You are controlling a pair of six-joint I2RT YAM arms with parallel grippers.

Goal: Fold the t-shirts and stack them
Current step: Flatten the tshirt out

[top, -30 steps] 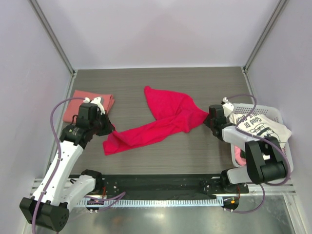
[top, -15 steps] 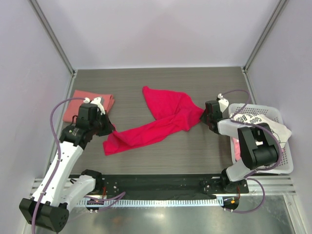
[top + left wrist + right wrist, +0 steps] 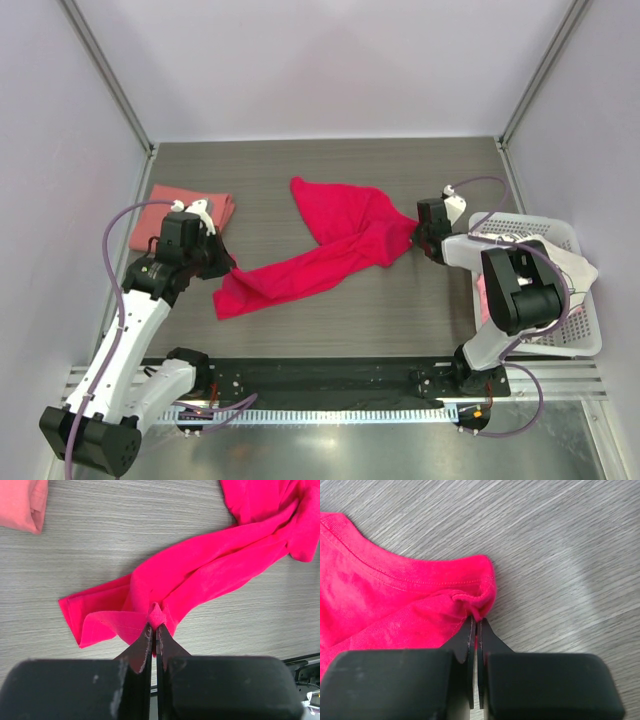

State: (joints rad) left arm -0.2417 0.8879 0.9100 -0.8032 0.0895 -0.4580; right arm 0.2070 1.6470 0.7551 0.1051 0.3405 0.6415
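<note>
Left wrist: one crimson t-shirt (image 3: pixel 210 575), pinched

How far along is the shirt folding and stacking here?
Done: the salmon-pink cloth shirt lies folded at far left. In hand: the left gripper and right gripper each pinch the crumpled crimson-magenta shirt, unfolded. Left: folding it, stacking, and the white cloth shirt in the white mesh basket.

Two t-shirts (image 3: pixel 335 250) on table (image 3: pixel 400 310), two tools (image 3: pixel 154 626)
</note>
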